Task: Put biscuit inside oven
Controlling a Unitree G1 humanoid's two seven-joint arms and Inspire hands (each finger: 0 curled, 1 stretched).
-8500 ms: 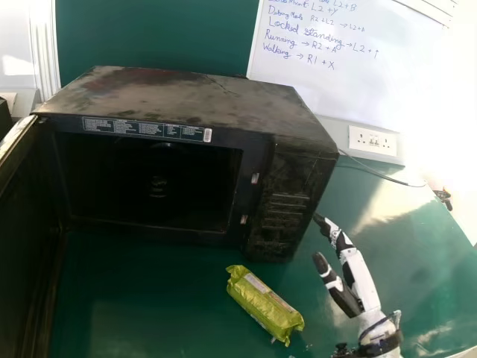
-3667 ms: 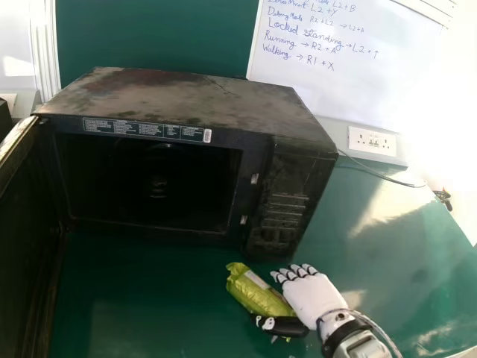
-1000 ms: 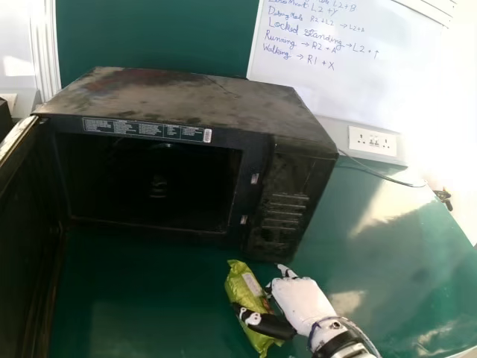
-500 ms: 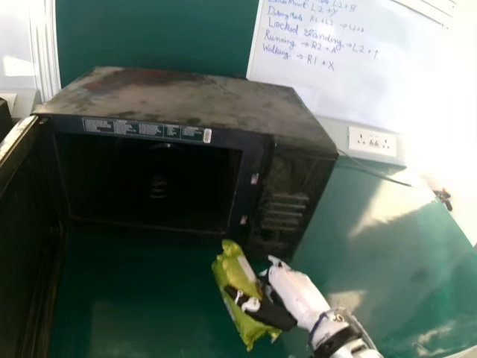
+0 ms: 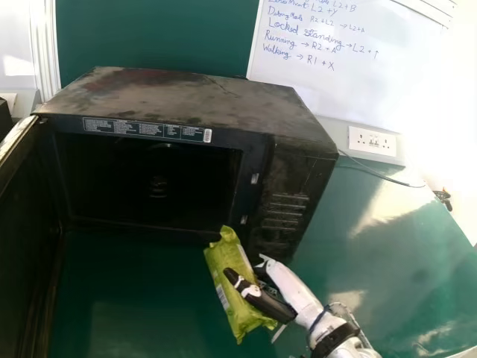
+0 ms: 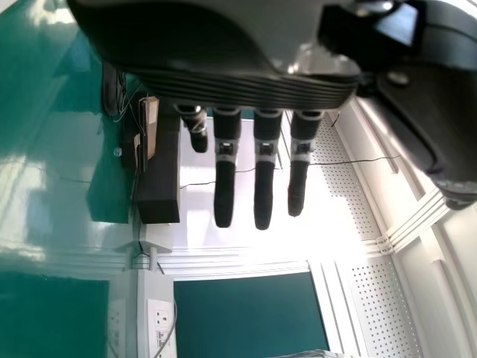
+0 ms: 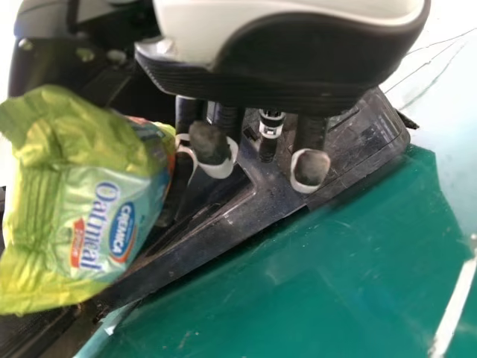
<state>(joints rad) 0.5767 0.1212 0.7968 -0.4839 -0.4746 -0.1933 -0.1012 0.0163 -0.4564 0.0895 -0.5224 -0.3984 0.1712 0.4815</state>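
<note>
The right hand (image 5: 292, 292) is in front of the oven's control panel, its thumb and fingers closed round the green biscuit packet (image 5: 232, 282). The packet stands tilted, its top end near the lower right corner of the opening of the black oven (image 5: 201, 93). The oven door (image 5: 26, 224) hangs wide at the left. In the right wrist view the packet (image 7: 97, 209) lies beside the right hand (image 7: 298, 82), against its curled fingers, with the oven behind. The left hand (image 6: 264, 171) has straight fingers with nothing in them.
The green table (image 5: 373, 253) runs in front of the oven and to its right. Behind are a whiteboard (image 5: 343, 82) and a wall socket (image 5: 373, 140); a cable (image 5: 380, 176) lies at the oven's right. The left wrist view has a dark box (image 6: 160, 168) on the table.
The right hand has moved left and toward the oven with the packet, which has swung more upright. Earlier the packet lay on the table and the hand was apart from it.
</note>
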